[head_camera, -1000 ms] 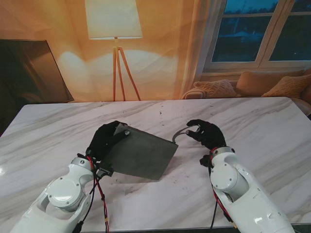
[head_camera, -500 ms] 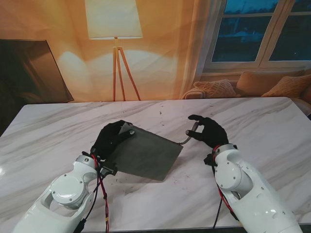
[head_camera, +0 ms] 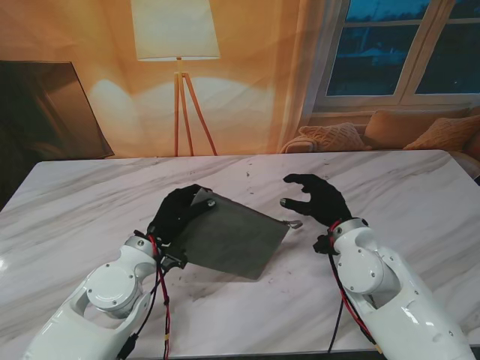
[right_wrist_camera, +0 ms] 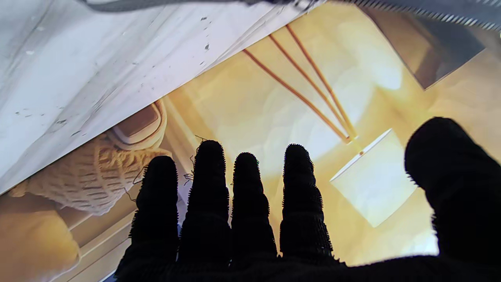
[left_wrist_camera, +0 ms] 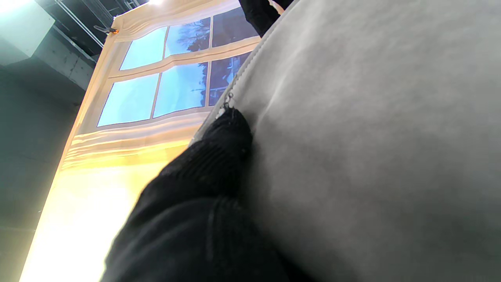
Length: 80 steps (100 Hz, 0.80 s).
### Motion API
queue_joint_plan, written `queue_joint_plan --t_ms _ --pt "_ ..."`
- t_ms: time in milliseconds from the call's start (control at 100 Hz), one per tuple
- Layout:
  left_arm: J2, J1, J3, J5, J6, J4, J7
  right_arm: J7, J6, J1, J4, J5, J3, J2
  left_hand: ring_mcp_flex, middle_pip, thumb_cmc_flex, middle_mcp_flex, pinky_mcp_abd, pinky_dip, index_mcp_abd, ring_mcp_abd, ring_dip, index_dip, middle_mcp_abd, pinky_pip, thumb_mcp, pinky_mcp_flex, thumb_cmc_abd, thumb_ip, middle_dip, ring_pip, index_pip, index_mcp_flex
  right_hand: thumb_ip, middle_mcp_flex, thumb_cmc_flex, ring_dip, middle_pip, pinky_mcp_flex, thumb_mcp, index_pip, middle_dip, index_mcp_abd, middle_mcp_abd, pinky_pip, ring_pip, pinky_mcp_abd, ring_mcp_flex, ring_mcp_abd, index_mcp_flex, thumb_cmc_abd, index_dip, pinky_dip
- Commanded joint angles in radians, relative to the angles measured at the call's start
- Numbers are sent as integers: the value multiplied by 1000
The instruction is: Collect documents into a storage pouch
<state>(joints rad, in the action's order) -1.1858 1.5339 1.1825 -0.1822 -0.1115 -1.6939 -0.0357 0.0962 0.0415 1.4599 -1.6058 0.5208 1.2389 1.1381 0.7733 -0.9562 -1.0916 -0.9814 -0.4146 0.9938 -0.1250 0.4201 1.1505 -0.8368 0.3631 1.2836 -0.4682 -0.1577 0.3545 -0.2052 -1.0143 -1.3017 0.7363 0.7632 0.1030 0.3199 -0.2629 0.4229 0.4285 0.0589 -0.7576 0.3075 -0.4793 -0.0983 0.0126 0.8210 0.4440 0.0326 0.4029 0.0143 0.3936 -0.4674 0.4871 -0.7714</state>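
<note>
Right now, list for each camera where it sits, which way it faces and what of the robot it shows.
Stand: above the shoulders, facing the table; both arms, left hand gripping the pouch, right hand open.
Left wrist: along a finger pressed on the pouch.
Right wrist: along spread fingers toward the lamp.
Shared: pouch, in all three views.

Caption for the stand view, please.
Left hand grips a corner of the grey zip pouch above the marble table; right hand hovers open beside it.
</note>
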Motion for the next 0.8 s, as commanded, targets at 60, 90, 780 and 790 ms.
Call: queue_joint_plan --t_ms 60,90,780,790 --pt "-10 -16 -15 -19 4 7 24 -50 -4 -4 -21 -9 -29 -5 22 -12 -57 -32 63 1 96 38 -6 -69 -27 28 -96 -1 -97 33 9 -4 184 83 -22 36 -25 -22 -17 3 4 17 10 23 -16 -75 -31 -48 -8 23 28 -42 -2 28" --pt "-11 -20 -19 -24 5 10 26 -57 -6 -6 -23 -13 -35 -6 22 -12 -56 -31 63 1 96 38 -6 -69 -26 28 -95 -1 -96 33 10 -4 184 83 -22 41 -30 -22 -16 3 1 19 10 25 -16 -81 -32 -49 -7 23 32 -48 -2 29" --pt "-30 -76 -68 -60 18 81 8 -74 -5 -13 -25 -78 -123 0 -3 32 -64 -20 74 -19 107 46 -41 42 -29 15 -69 5 -84 38 44 51 127 80 197 658 -251 181 300 435 -365 611 -195 -82 34 634 641 76 576 -15 426 -265 -187 -3" --pt "-30 -77 -69 -61 18 82 7 -74 -4 -13 -25 -80 -123 0 -4 33 -65 -19 74 -20 106 46 -42 45 -29 14 -69 5 -84 39 46 53 127 80 196 664 -254 181 304 438 -368 615 -203 -83 34 641 647 77 580 -14 429 -265 -191 -1"
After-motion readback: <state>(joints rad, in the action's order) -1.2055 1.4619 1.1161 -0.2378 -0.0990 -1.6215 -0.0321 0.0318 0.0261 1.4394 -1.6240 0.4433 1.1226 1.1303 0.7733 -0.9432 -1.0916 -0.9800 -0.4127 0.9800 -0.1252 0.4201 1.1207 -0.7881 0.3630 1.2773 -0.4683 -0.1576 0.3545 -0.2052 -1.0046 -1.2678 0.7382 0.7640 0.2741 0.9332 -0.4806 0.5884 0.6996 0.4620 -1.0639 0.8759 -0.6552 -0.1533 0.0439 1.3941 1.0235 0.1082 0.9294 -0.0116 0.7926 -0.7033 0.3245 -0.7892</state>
